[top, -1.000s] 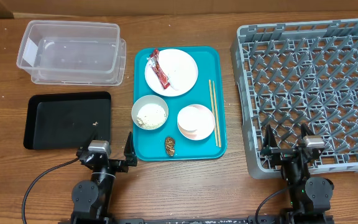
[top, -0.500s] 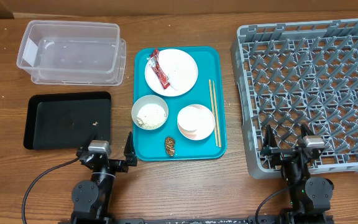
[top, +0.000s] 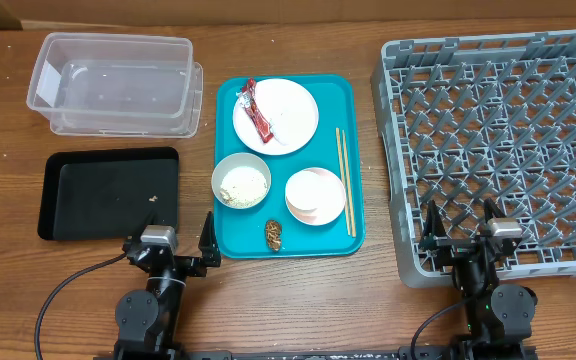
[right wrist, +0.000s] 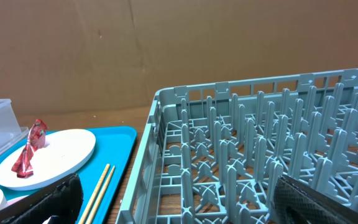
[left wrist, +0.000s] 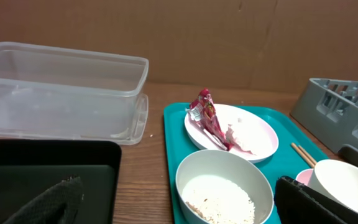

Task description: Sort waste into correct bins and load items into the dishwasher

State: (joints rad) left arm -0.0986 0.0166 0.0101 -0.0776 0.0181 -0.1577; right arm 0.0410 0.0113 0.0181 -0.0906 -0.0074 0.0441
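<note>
**benchwatcher:** Anything move in the last second? I can't spot a thing.

**yam_fan:** Nope, every shot matches. The left hand [top: 168, 245] is parked at the near edge of the bench [top: 298, 300], fingers spread wide, nothing between them. The right hand [top: 458, 225] is the same, spread and empty, sitting by the near edge over the front rim of the grey rack [top: 498, 150].

**benchwatcher:** So the sorting hasn't started?

**yam_fan:** That's my read. The red-and-white wrapper [top: 255, 112] is still lying on the plate [top: 286, 115], the rice is in the white bowl [top: 241, 180], and the brown lump [top: 273, 233] sits on the teal tray [top: 353, 100] near its front rim. The pink bowl [top: 314, 195] and chopsticks [top: 343, 180] are on that tray too, mid-bench.

**benchwatcher:** Bins?

**yam_fan:** The clear tub [top: 43, 80] is in the far left corner with nothing in it that I can see. The black tray [top: 98, 195] is along the left edge, closer to the front, with only a pale speck or two in it. The rack fills the right side, bare pegs everywhere. All of it still to do, I'd say.
</note>
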